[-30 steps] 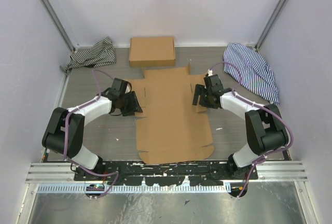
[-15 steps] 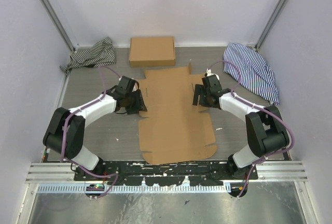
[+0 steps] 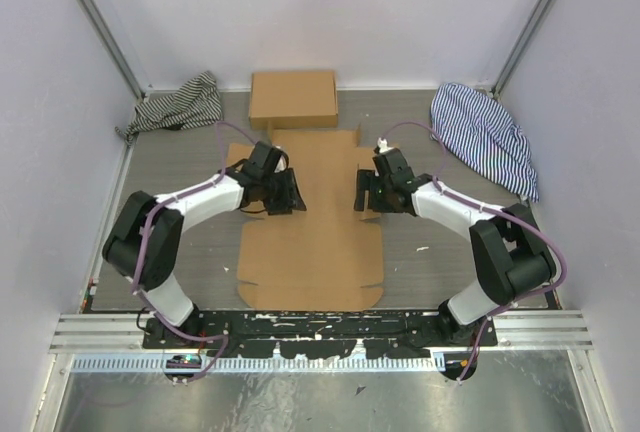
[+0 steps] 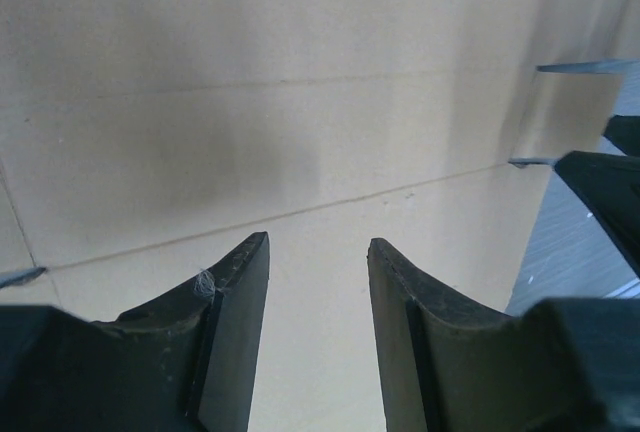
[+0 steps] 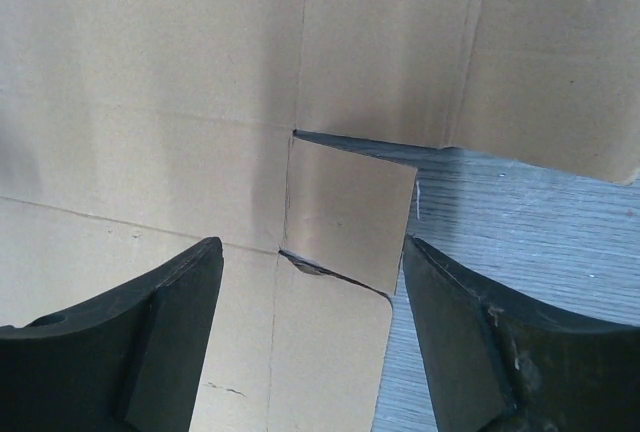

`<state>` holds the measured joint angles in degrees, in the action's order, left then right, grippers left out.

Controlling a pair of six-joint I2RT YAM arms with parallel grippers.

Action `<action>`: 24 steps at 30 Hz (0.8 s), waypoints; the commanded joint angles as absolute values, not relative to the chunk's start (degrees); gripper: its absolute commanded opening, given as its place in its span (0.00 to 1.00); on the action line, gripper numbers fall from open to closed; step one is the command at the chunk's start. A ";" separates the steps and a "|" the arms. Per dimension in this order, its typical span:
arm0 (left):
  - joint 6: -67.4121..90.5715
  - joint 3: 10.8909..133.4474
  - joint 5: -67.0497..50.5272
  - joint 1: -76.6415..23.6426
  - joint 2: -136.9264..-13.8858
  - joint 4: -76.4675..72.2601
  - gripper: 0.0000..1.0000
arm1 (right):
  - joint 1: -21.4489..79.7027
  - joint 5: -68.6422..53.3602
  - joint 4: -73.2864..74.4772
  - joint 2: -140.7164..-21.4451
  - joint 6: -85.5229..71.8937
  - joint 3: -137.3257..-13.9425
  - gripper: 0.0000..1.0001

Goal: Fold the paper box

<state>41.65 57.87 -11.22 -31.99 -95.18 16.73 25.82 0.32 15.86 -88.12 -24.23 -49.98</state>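
Observation:
The paper box [image 3: 312,247] lies as a flat brown die-cut sheet in the middle of the table, its creases and side flaps showing. My left gripper [image 3: 291,193] is open over the sheet's left part; in the left wrist view [image 4: 318,252] only bare cardboard [image 4: 300,82] lies between the fingers. My right gripper [image 3: 362,190] is open over the sheet's right edge. In the right wrist view [image 5: 312,252] a small side flap [image 5: 348,214] sits between the fingers, slightly lifted. Neither gripper holds anything.
A ready-formed brown cardboard box [image 3: 293,98] stands at the back, just beyond the sheet. A dark striped cloth [image 3: 178,103] lies at the back left. A blue striped cloth [image 3: 487,138] lies at the back right. Grey table [image 5: 530,242] shows beside the flap.
Both grippers have moved inward onto the sheet. The sheet has slid to the left and squared up on the table.

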 commanded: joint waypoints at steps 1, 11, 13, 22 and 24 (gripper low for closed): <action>41.36 60.16 -12.44 -32.09 -97.26 16.63 0.50 | 25.83 0.07 15.22 -86.74 -25.09 -52.23 0.78; 34.51 58.84 5.84 -31.51 -84.06 28.64 0.61 | 25.80 2.67 17.14 -86.09 -24.91 -52.70 0.78; 34.19 57.77 7.47 -30.06 -83.48 29.33 0.63 | 25.77 3.76 17.86 -86.11 -25.37 -52.92 0.80; 33.43 55.27 3.02 -23.79 -85.29 28.23 0.62 | 25.75 3.54 17.34 -88.33 -26.45 -52.09 0.81; 33.40 55.03 2.92 -23.45 -85.40 28.13 0.62 | 25.75 3.19 16.83 -88.84 -26.78 -51.82 0.80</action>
